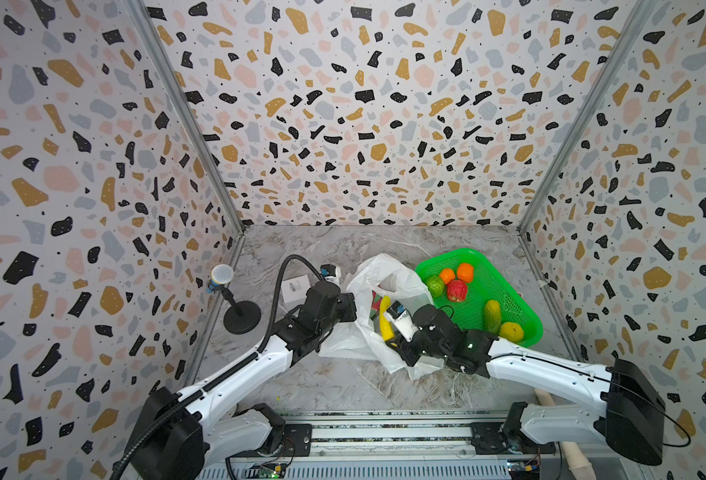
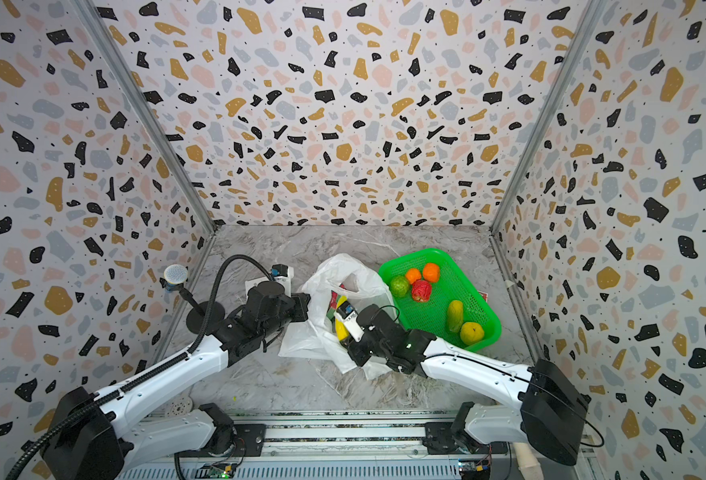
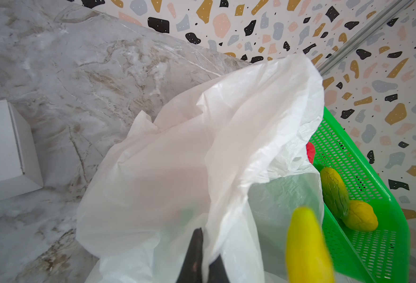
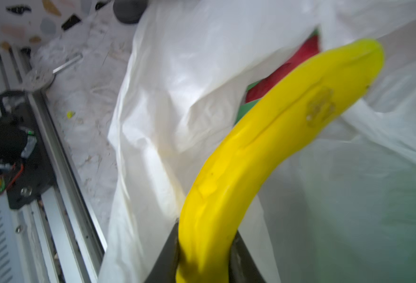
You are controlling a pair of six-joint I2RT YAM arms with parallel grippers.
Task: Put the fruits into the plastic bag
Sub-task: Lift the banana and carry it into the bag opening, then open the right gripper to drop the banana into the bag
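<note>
right claw [image 4: 203, 259] pinching banana [image 4: 263, 137], at plastic bag [image 4: 177, 73] mouth — left claw [image 3: 203, 257] pressed together on its edge

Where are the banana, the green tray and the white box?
banana [image 4: 263, 147]: right wrist view, middle of its curve.
green tray [image 1: 499, 286]: in a top view, bare mesh floor.
white box [image 3: 1, 147]: left wrist view, top face.

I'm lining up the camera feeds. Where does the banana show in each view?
Top views: banana lower centre, at the mouth of the plastic bag.
Left wrist: blurred, close up, between bag and green tray.
Right wrist: large, across the middle, gripped between the jaws.
Shared landmark: the plastic bag.
</note>
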